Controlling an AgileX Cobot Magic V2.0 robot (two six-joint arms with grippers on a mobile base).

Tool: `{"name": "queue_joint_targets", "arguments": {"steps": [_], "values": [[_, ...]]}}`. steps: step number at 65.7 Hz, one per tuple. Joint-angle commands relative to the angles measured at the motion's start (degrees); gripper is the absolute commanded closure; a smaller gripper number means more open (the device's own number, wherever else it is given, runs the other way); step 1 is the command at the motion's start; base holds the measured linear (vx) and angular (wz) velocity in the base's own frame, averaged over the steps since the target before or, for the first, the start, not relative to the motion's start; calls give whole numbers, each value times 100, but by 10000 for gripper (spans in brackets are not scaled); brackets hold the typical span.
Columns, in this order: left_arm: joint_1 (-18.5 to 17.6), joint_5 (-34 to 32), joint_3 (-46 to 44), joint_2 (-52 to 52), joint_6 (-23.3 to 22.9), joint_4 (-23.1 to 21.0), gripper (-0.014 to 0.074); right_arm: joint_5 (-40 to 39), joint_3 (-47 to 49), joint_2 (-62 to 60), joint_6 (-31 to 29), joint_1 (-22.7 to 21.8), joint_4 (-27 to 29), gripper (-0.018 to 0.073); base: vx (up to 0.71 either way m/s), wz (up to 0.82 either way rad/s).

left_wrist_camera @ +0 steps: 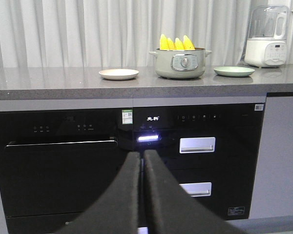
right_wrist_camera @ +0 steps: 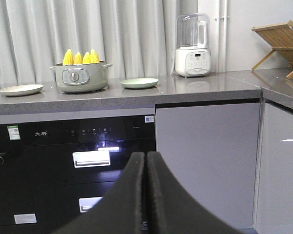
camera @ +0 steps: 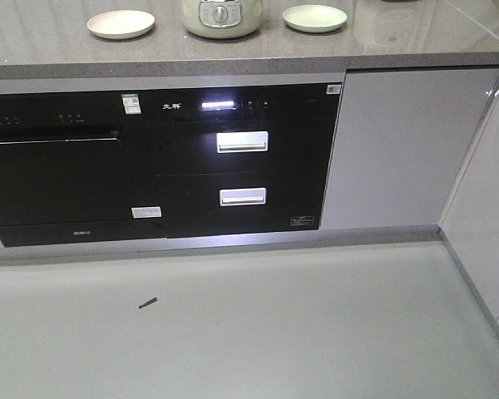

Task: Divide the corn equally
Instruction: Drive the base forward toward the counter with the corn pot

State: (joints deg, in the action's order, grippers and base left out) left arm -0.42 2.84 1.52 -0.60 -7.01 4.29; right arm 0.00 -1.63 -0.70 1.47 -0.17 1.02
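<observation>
Left wrist view: corn [left_wrist_camera: 176, 43] in the pot [left_wrist_camera: 180, 66], both arms low and empty

Four cobs, as far as shows, stand tips-up in the pot, mid-counter [left_wrist_camera: 49, 84] and set back from the front edge. A cream plate [left_wrist_camera: 118, 74] lies toward the counter's left end and a green plate [left_wrist_camera: 234, 71] toward its right. Each is near the pot but apart from it, and both are bare. The left fingers [left_wrist_camera: 129, 195] and right fingers [right_wrist_camera: 132, 195] are pressed together with nothing between them, in front of the black cabinet fronts below the counter's front edge.

The step in hand looks to be the first reach. Each arm should rise clear of the front edge before going forward, spread its fingers, then come down on a cob from above. Taking an outer cob first would spare its neighbours a knock. Two cobs per plate would be equal.

Room looks open above both plates. A blender [right_wrist_camera: 193, 48] stands near the back edge on the right, and the counter turns a corner there under a wooden rack [right_wrist_camera: 283, 39], so the right arm has less room.
</observation>
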Motion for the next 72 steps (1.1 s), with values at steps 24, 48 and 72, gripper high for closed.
{"name": "queue_joint_targets", "arguments": {"steps": [24, 48, 72], "values": [[3, -420, 55, -98, -10, -53, 603, -392, -47, -17, -8, -12, -39, 569, 18, 3], [3, -420, 55, -98, -10, -53, 603, -392, -47, -17, -8, -12, -39, 569, 19, 4], [3, -420, 55, -98, -10, -53, 603, -392, -47, -17, -8, -12, -39, 569, 19, 1]]}}
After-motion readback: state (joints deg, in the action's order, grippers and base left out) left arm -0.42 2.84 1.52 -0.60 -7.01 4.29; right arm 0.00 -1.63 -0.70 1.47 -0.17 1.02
